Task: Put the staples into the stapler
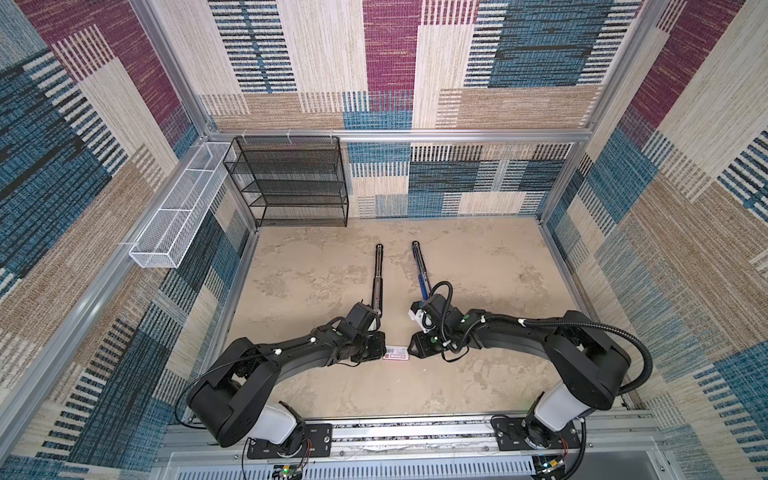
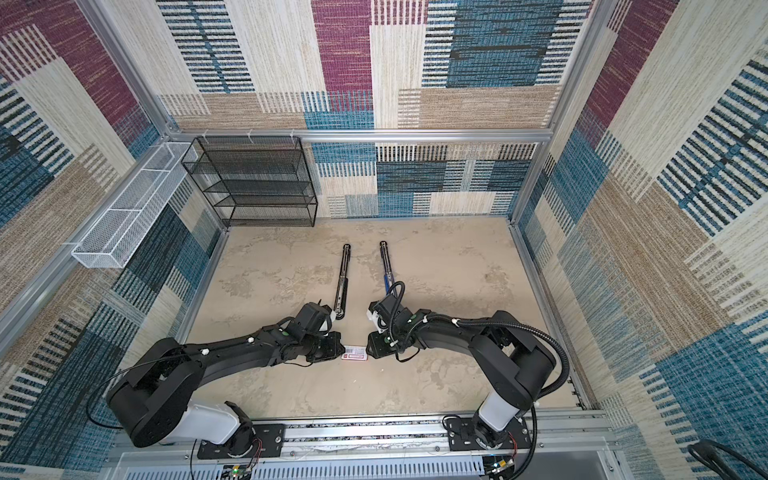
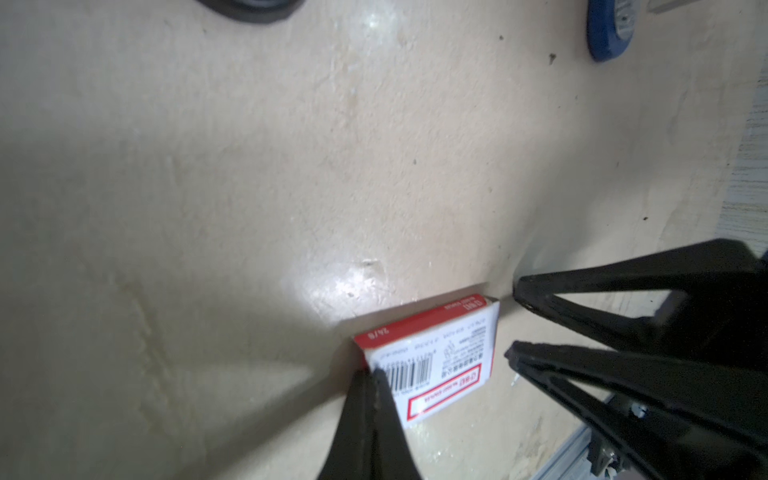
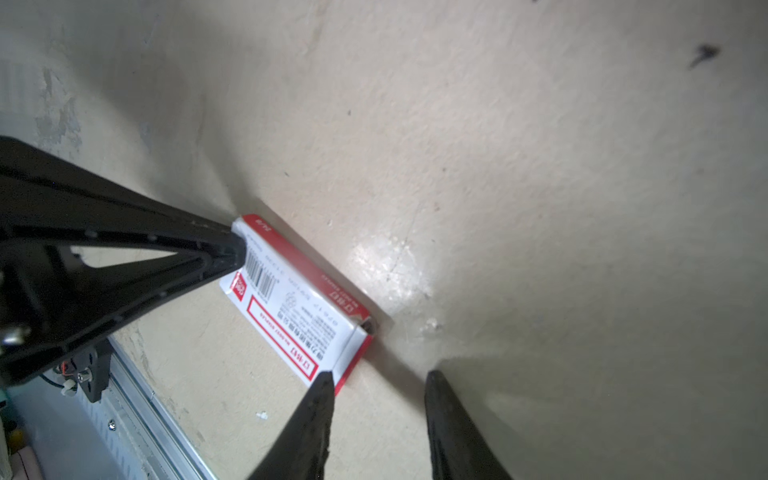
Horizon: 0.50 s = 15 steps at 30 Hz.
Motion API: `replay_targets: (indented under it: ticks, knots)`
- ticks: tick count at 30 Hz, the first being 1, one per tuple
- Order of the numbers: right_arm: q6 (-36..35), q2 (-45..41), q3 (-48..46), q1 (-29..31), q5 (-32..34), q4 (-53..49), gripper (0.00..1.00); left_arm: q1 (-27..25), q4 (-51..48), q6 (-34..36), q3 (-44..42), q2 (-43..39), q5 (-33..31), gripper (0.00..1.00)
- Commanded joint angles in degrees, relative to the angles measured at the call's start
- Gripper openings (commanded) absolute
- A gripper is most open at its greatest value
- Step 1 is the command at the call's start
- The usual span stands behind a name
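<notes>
Staple box (image 4: 299,299) flat on the table (image 4: 540,208); its staples are hidden inside.
Left gripper (image 3: 370,386), jaws pressed together, touches the box's barcode end; right gripper (image 4: 378,376), jaws apart, meets its opposite end, one tip at the corner.

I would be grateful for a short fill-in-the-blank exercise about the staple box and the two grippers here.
The white-and-red barcoded card box lies flat on the beige table, ___ the two grippers.
The left gripper has its jaws ___.
The right gripper has its jaws ___.
The box's barcode end is nearest the ___ gripper.
Missing words: between; shut; open; left.
</notes>
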Motion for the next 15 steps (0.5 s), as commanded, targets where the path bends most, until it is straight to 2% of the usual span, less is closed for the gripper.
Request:
replay_targets:
  ticks: [1, 5, 15]
  knots:
    - [0.89, 0.94, 0.80, 0.79, -0.56, 0.81, 0.39, 0.16, 0.71, -0.72, -0.22, 0.36, -1.85, 0.00]
    - [0.74, 1.49, 0.85, 0.93, 1.71, -1.26, 0.31, 0.25, 0.94, -0.80, -0.56, 0.28, -1.76, 0.00]
    - [-2.01, 1.84, 0.94, 0.93, 12.25, -9.02, 0.25, 0.38, 1.11, -0.83, -1.01, -0.34, -1.50, 0.00]
